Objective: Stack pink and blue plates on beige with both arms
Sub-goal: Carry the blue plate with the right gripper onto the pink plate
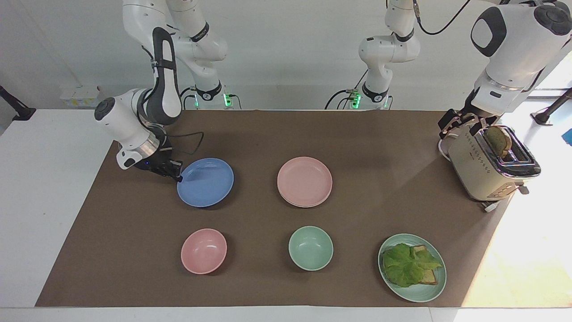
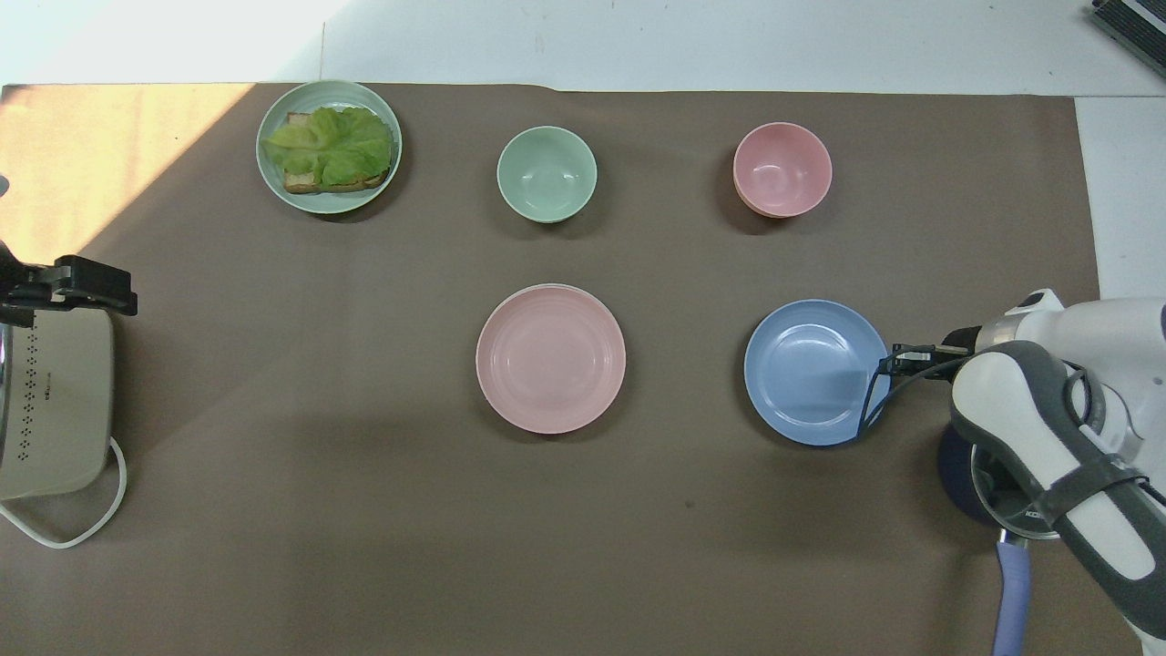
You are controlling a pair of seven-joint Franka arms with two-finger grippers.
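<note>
Brown mat [image 1: 250,129] over white table, white wall at the robots' end. Inspected from the right gripper outward.

Right gripper [image 1: 175,173]: low at the blue plate [image 1: 206,182], at its edge toward the right arm's end; fingertips pinched together on that rim. Plate appears tipped, gripped edge slightly raised; judged a lift just begun. Same contact confirmed in the overhead view, right gripper [image 2: 897,359] meeting blue plate [image 2: 813,372] at its rim.

Governing relation: destination stack lies straight out from the gripper, past the blue plate, toward the left arm's end, in the same row and about equally near to the robots. Pink plate [image 1: 304,181] already resting on the beige plate [image 1: 308,205], of which only a pale rim shows under the pink edge farther from the robots. Plates round, so no long axis to align; only centring over the stack matters. Right arm plainly the nearer to the blue plate.

Left gripper [image 1: 451,124]: waiting beside the toaster [image 1: 489,167] at the table's end; fingers spread, holding nothing.

Farther from the robots: pink bowl [image 1: 203,250], green bowl [image 1: 310,247], green plate [image 1: 435,286] with lettuce and toast. All well clear of the transfer line.

Judgement: one sideways carry remaining; edge grip on a shallow plate liable to slip or sag.
</note>
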